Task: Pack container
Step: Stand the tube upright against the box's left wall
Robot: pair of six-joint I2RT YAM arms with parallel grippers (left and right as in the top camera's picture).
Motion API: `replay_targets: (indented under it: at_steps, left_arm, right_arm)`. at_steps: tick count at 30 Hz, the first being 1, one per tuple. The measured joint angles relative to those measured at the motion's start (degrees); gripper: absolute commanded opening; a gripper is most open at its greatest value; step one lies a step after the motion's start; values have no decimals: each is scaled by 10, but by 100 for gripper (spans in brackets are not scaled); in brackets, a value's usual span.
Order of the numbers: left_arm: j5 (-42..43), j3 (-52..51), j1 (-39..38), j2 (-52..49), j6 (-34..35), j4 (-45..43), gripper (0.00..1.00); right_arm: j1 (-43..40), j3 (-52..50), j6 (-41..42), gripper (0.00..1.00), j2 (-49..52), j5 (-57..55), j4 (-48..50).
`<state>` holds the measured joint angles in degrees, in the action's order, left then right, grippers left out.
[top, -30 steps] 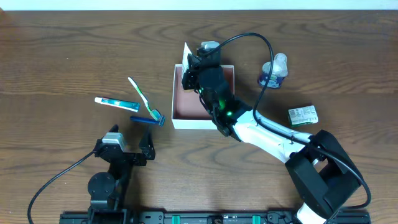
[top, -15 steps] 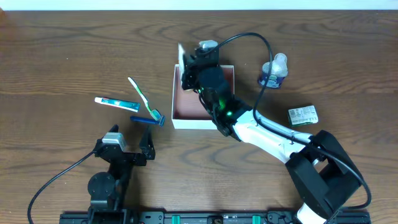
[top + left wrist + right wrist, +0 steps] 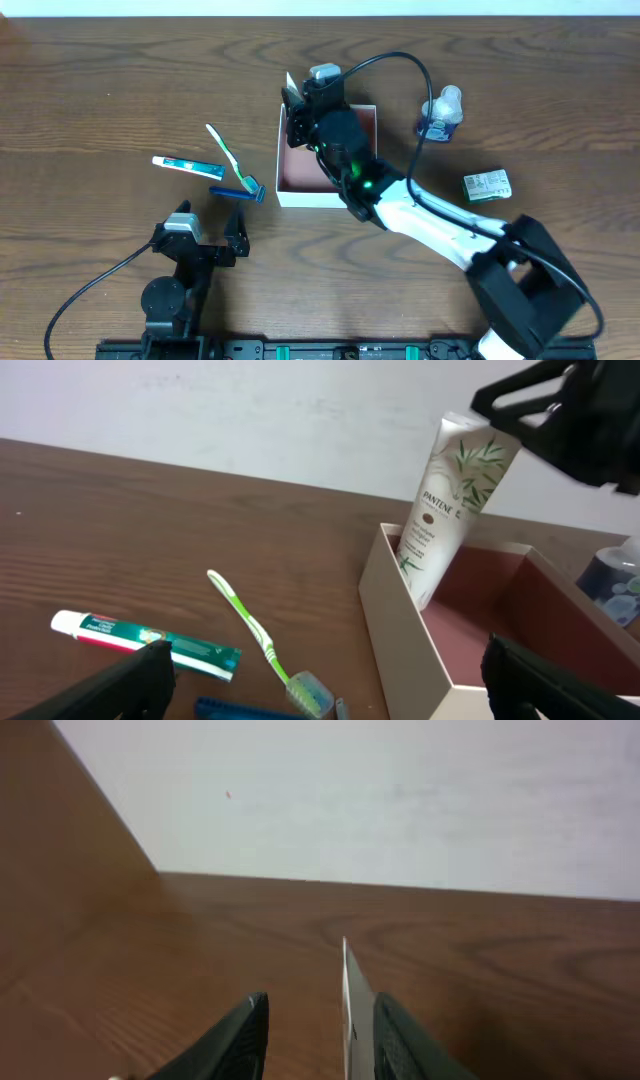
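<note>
The container (image 3: 300, 197) is a shallow white-walled box with a reddish-brown floor, at the table's middle. A white Pantene tube (image 3: 445, 510) stands tilted in its far left corner, base on the floor, leaning on the wall (image 3: 400, 620). My right gripper (image 3: 298, 103) hovers at the tube's top, open; in the right wrist view the tube's thin crimped end (image 3: 349, 990) rises in the gap of the right gripper (image 3: 315, 1005), close against the right finger (image 3: 400, 1040). The left gripper (image 3: 210, 212) rests wide open near the front left, holding nothing.
Left of the container lie a green toothbrush (image 3: 226, 152), a toothpaste tube (image 3: 187, 165) and a blue razor (image 3: 237, 192). A small bottle (image 3: 440, 115) and a green packet (image 3: 487, 186) sit to its right. The right arm's cable arches over the box.
The right gripper's jaws have parted from the tube's top end. The tube's top has shifted slightly left. The left arm has not moved.
</note>
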<state>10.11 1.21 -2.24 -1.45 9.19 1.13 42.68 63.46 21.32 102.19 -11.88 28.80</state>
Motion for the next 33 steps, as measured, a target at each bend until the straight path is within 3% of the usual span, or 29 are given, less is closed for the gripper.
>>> replay_targets:
  at_steps: [9, 16, 33]
  left_arm:
    - [0, 0, 0, 0, 0, 0, 98]
    - [0, 0, 0, 0, 0, 0, 98]
    - [0, 0, 0, 0, 0, 0, 98]
  right_arm:
    - [-6, 8, -15, 34, -152, 10, -181]
    - [-33, 13, -14, 30, -151, 11, -308]
    - [-50, 13, 16, 25, -8, 5, -266]
